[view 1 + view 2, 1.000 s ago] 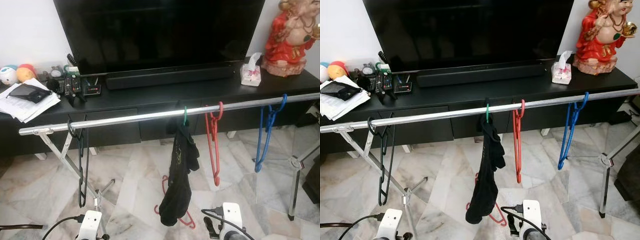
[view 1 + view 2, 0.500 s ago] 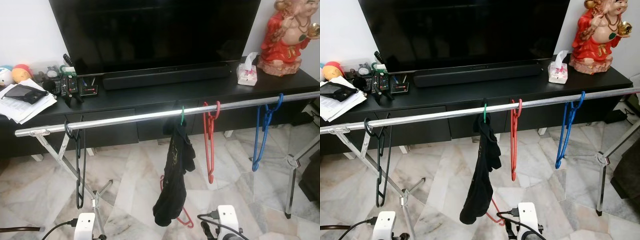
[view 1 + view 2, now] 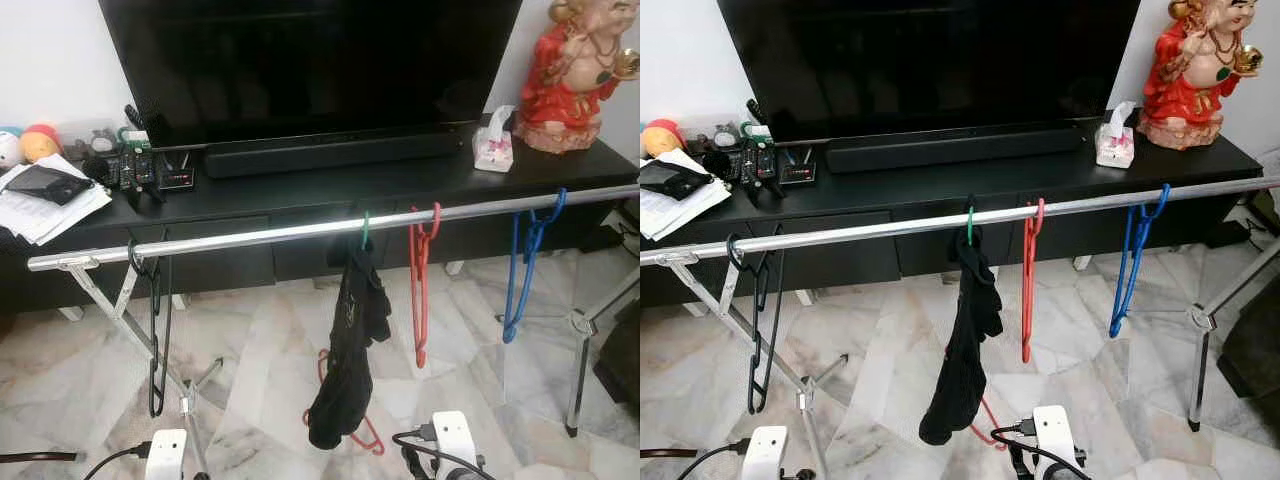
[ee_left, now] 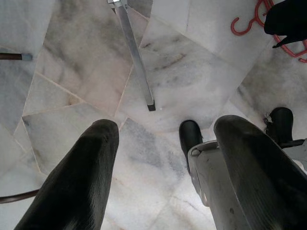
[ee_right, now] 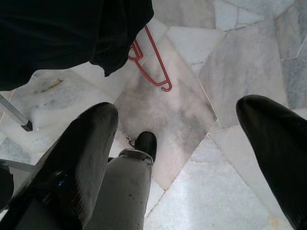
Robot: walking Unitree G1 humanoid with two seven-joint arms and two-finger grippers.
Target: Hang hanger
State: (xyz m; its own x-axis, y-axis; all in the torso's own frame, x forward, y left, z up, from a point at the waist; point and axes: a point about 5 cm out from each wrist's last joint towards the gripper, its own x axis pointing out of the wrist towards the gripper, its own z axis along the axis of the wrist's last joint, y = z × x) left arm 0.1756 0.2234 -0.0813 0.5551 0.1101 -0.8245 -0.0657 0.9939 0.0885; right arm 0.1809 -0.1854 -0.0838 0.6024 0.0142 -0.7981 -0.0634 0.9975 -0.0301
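Note:
A silver rail (image 3: 260, 236) runs across in front of the TV cabinet. On it hang a black hanger (image 3: 155, 330) at the left, a green-hooked hanger carrying a black garment (image 3: 350, 350) in the middle, a red hanger (image 3: 420, 290) and a blue hanger (image 3: 522, 268). Another red hanger (image 5: 154, 56) lies on the marble floor under the garment. Both arms hang low at the bottom edge of the eye views. My left gripper (image 4: 165, 143) is open above bare floor beside a rack foot. My right gripper (image 5: 180, 124) is open too, over the floor near the fallen red hanger.
The rack's slanted legs (image 3: 125, 310) and right upright (image 3: 578, 370) stand on the floor. Behind are the black cabinet (image 3: 420, 185), a large TV (image 3: 310, 70), a soundbar, a tissue box (image 3: 494, 148), a red statue (image 3: 575, 75), papers and remotes (image 3: 140, 172).
The whole picture has shifted a little, so the camera moved. The hangers and garment keep their places on the rail, and both grippers stay low.

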